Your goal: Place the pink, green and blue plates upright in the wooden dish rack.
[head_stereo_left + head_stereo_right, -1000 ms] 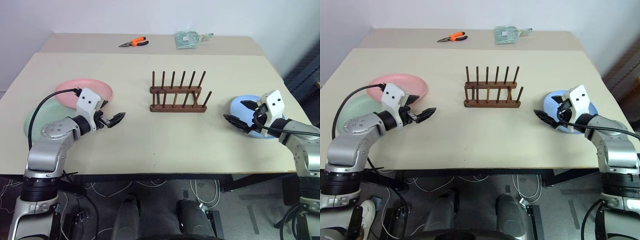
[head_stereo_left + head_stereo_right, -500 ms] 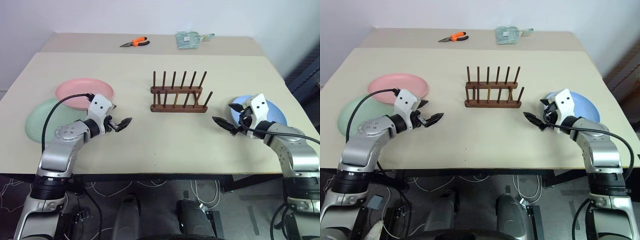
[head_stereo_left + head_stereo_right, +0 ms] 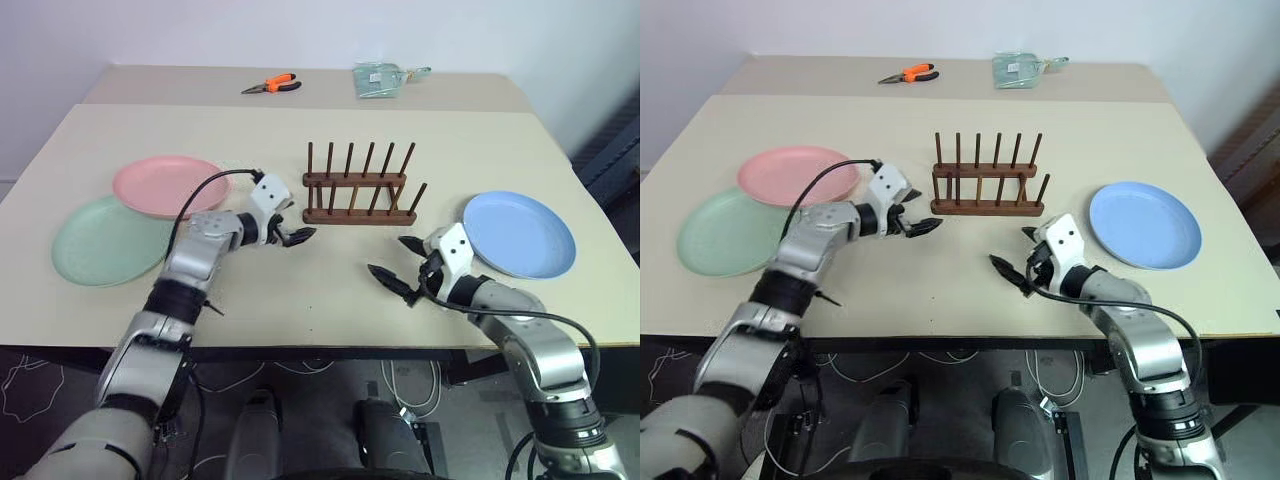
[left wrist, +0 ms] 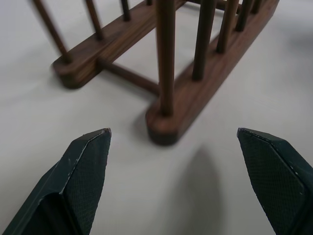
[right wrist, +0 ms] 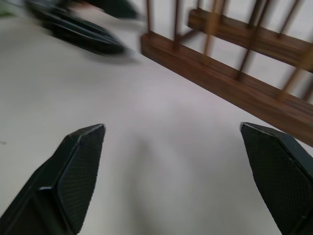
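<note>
Both grippers are spread wide and empty. The wooden dish rack (image 3: 358, 187) sits just ahead of the left gripper (image 3: 297, 236), and ahead-left of the right gripper (image 3: 397, 266). Pink plate (image 3: 165, 185), green plate (image 3: 105, 240) lie left of the left; blue plate (image 3: 520, 233) right of the right.

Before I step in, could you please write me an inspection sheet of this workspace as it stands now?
Surface: beige table; a second table abuts its far edge.
Job's things: wooden dish rack mid-table, no plates in it. Pink plate and green plate lie flat on the robot's left, the pink rim overlapping the green. Blue plate lies flat on the right.
Clutter: orange-handled pliers and a greenish packet on the far table.
Grippers: left gripper at the rack's left end, jaws open, holding nothing. Right gripper in front of the rack, jaws open, holding nothing.
Cables: black cable along the left arm; loose wires under the table.
Surroundings: pale wall behind.
</note>
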Controlling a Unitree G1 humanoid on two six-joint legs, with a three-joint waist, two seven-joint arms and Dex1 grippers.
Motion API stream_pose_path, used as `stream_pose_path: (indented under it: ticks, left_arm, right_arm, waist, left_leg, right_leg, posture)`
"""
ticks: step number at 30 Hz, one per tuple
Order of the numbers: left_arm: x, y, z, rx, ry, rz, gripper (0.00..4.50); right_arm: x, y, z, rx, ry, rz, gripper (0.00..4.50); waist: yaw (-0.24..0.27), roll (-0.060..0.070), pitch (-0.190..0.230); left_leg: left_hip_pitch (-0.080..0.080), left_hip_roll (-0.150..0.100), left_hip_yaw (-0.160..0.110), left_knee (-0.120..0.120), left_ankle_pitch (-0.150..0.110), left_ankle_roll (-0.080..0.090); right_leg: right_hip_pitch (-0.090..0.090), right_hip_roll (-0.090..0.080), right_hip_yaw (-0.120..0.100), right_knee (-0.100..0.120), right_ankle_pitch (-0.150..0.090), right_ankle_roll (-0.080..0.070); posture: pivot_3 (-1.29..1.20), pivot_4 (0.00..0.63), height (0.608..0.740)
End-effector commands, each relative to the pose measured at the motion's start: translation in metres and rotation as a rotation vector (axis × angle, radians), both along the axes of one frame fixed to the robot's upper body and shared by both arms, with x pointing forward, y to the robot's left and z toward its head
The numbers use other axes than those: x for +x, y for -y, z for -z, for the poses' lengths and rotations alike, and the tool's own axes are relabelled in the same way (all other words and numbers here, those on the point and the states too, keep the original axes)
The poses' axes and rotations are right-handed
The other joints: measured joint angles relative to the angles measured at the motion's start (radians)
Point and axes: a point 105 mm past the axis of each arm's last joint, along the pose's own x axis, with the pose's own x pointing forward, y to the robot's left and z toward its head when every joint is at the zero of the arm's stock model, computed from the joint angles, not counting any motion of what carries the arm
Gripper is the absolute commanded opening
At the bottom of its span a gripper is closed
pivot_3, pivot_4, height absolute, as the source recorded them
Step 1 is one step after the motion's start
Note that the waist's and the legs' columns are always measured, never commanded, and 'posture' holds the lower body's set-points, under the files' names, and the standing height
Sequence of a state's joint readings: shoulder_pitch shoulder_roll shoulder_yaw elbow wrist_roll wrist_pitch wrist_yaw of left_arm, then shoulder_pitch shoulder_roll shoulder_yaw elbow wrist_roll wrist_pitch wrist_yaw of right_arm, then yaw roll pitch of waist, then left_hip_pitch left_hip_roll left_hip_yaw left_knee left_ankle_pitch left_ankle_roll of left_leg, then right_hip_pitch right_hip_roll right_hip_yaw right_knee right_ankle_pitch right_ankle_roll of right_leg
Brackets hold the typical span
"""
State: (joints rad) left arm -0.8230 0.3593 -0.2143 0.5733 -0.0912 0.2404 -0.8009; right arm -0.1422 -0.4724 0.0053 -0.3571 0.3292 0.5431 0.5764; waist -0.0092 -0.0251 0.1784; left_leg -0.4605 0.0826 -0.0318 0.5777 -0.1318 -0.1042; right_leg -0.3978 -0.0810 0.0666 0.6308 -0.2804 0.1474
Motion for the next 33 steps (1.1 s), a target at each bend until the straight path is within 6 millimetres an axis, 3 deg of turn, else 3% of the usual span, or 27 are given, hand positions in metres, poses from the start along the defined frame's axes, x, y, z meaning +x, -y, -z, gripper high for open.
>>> stream_pose_path:
  ticks: [1,4,5,8,10,12,13,18,22,27,33]
  left_arm:
    - [0.007,0.010,0.001,0.013,0.008,0.047,4.26]
    - [0.005,0.020,0.007,0.024,-0.022,0.111,4.26]
    - [0.005,0.022,0.010,0.039,-0.031,0.124,4.03]
    - [0.004,0.025,0.015,0.063,-0.043,0.151,2.98]
    - [0.004,0.026,0.015,0.062,-0.041,0.160,1.82]
    - [0.003,0.028,0.016,0.060,-0.040,0.173,0.93]
    - [0.002,0.029,0.016,0.062,-0.035,0.185,0.75]
    - [-0.009,0.034,0.017,0.077,-0.010,0.261,0.76]
    - [-0.035,0.036,0.014,0.105,0.007,0.411,0.76]
    - [-0.063,0.023,0.014,0.194,-0.036,0.545,0.76]
    - [-0.060,0.009,0.011,0.232,-0.046,0.472,3.68]
  right_arm:
    - [-0.006,-0.009,-0.008,0.011,0.042,0.010,4.50]
    - [-0.009,-0.013,-0.007,0.019,0.043,0.021,4.50]
    - [-0.009,-0.013,-0.007,0.021,0.044,0.028,4.50]
    - [-0.009,-0.009,-0.007,0.021,0.049,0.054,4.50]
    - [-0.009,-0.007,-0.007,0.019,0.050,0.063,4.50]
    - [-0.009,-0.007,-0.007,0.018,0.050,0.065,4.50]
    - [-0.010,-0.006,-0.007,0.017,0.049,0.065,4.50]
    - [-0.015,0.004,-0.006,-0.011,0.028,0.053,4.50]
    - [-0.028,0.022,-0.004,-0.055,-0.029,0.022,4.50]
    - [-0.046,0.041,-0.003,-0.094,-0.097,-0.009,4.50]
    - [-0.051,0.046,0.002,-0.114,-0.115,0.008,4.50]
  waist:
    - [-0.002,0.000,0.000]
    - [-0.002,0.000,0.000]
    - [-0.002,0.000,0.000]
    - [-0.001,0.000,0.000]
    - [0.000,0.000,0.000]
    - [0.000,0.000,0.000]
    - [-0.001,0.000,0.000]
    - [0.001,0.000,0.000]
    - [0.000,0.001,0.000]
    - [-0.003,0.001,0.000]
    - [-0.001,0.001,0.000]
  left_leg:
    - [0.000,0.000,0.000,0.000,0.000,0.000]
    - [0.000,0.000,0.000,0.000,0.000,0.000]
    - [0.000,0.000,0.000,0.000,0.000,0.000]
    - [0.000,0.000,0.000,0.000,0.000,0.000]
    - [0.000,0.000,0.000,0.000,0.000,0.000]
    - [0.000,0.000,0.000,0.000,0.000,0.000]
    - [0.000,0.000,0.000,0.000,0.000,0.000]
    - [0.000,0.000,0.000,0.000,0.000,0.000]
    - [0.000,0.000,0.000,-0.001,0.000,0.000]
    - [0.000,0.001,0.000,0.000,0.000,0.000]
    - [0.001,0.000,-0.001,0.001,0.000,0.000]
  right_leg:
    - [0.000,0.000,0.000,0.000,0.000,0.000]
    - [-0.001,0.000,0.000,0.000,0.000,0.000]
    - [-0.001,0.000,0.000,0.000,0.000,0.000]
    - [0.000,0.000,0.000,0.000,0.000,0.000]
    - [0.000,0.000,0.000,0.000,0.000,0.000]
    - [0.000,0.000,0.000,0.000,0.000,0.000]
    - [0.000,0.000,0.000,0.000,0.000,0.000]
    - [0.000,0.000,0.000,0.000,0.000,0.000]
    - [0.000,0.000,0.000,0.000,0.000,0.000]
    - [0.000,0.000,0.000,0.001,0.000,0.000]
    - [0.001,0.000,0.000,0.001,0.000,-0.001]
  posture:
    - [0.00,0.150,0.740]
    - [0.00,0.150,0.740]
    - [0.00,0.150,0.740]
    - [0.00,0.150,0.740]
    - [0.00,0.150,0.740]
    - [0.00,0.150,0.740]
    - [0.00,0.150,0.740]
    - [0.00,0.150,0.740]
    - [0.00,0.150,0.740]
    - [0.00,0.150,0.740]
    - [0.00,0.150,0.740]
